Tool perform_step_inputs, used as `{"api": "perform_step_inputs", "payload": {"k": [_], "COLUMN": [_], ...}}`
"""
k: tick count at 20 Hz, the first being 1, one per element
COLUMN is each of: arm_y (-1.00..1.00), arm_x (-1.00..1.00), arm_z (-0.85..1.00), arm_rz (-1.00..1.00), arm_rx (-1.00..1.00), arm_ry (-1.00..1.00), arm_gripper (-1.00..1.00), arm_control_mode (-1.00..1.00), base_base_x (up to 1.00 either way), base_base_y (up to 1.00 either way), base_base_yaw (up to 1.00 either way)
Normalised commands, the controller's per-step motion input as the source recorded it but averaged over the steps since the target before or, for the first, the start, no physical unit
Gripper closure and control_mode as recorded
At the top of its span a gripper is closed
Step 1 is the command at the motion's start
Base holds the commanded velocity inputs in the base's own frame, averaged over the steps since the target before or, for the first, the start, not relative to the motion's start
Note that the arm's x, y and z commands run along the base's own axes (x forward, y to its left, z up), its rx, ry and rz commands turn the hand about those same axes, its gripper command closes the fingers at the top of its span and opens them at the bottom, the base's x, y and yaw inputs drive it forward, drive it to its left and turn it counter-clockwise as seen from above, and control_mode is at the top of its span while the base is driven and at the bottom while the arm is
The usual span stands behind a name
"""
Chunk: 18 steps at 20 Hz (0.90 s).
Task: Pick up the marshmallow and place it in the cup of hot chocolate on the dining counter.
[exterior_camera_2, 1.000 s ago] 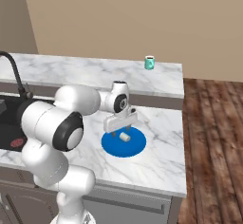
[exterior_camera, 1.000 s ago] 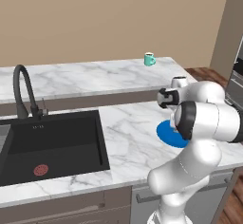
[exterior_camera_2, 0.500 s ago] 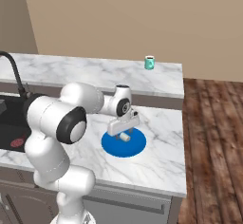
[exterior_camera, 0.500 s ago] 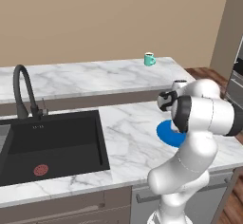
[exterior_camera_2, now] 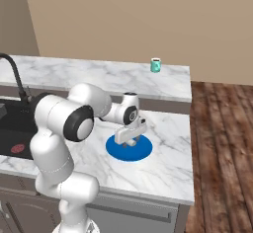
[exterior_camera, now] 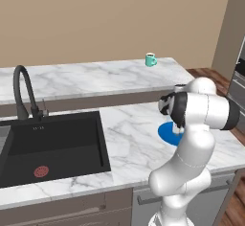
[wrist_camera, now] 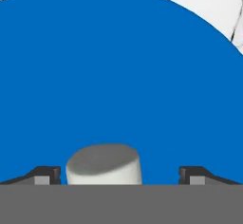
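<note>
Marshmallow (wrist_camera: 104, 163): on the plate (wrist_camera: 118, 76), between our fingertips (wrist_camera: 47, 174), nearer the left one, neither touching.
Gripper (wrist_camera: 119, 178): low over the plate, fingers spread to straddle the marshmallow, we judge.
Cup (exterior_camera_2: 155, 65): on the dining counter (exterior_camera_2: 99, 74), well beyond the plate, awaiting the drop.
Writing: none legible.

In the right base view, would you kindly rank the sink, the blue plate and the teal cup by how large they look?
1. Sink: largest, though cut off by the frame edge and the arm.
2. Plate: clearly smaller.
3. Cup: smallest; it stands farther from the camera, so some of that difference may be distance.
</note>
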Motion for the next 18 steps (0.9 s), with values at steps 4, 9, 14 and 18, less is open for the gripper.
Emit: {"api": "perform_step_inputs", "payload": {"k": [4, 9, 14, 18], "arm_y": [0.0, 0.0, 0.0, 0.0], "arm_x": [0.0, 0.0, 0.0, 0.0], "arm_z": [-0.27, -0.27, -0.01, 0.0], "arm_rz": [0.01, 0.01, 0.0, 0.0], "arm_rx": [0.0, 0.0, 0.0, 0.0], "arm_ry": [0.0, 0.0, 0.03, 0.0], "arm_gripper": [-1.0, 1.0, 1.0, 1.0], "arm_control_mode": [-1.0, -1.0, -1.0, -1.0], "base_base_x": [0.0, 0.0, 0.0, 0.0], "base_base_y": [0.0, 0.0, 0.0, 0.0], "base_base_yaw": [0.0, 0.0, 0.0, 0.0]}}
